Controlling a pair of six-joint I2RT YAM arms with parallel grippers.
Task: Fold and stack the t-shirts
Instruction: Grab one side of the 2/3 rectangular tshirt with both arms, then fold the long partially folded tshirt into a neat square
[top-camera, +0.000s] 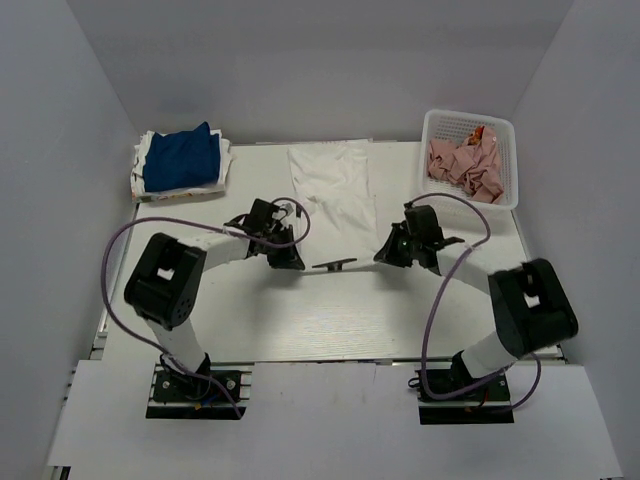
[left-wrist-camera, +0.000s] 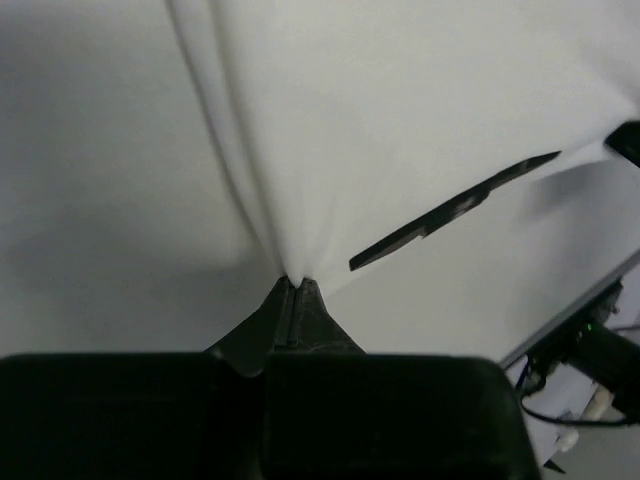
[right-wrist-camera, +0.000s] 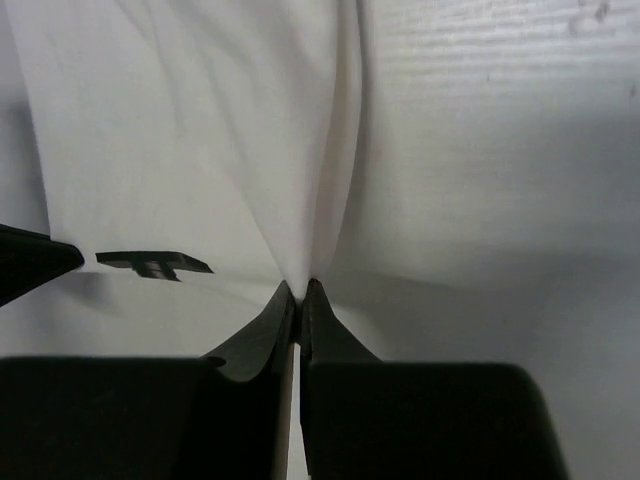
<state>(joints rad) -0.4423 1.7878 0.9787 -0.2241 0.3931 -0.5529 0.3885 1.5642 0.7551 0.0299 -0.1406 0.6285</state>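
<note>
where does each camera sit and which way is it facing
Top external: above and behind the robot, facing down at the table, white t-shirt, folded stack and basket; left arm and right arm show.
Left wrist: on the left arm, facing along the left gripper, shut on the t-shirt's near edge.
Right wrist: same on the right arm, right gripper shut on that edge.
Shared: both wrist views show the t-shirt and one dark strip.

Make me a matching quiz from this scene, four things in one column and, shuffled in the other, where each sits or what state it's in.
1. white t-shirt
2. blue t-shirt
3. basket
4. left end effector

a. far right, holding pink cloth
b. shut, pinching the white t-shirt
c. spread out in the middle
d. far left, atop a pile

Pairs: 1-c, 2-d, 3-a, 4-b
</note>
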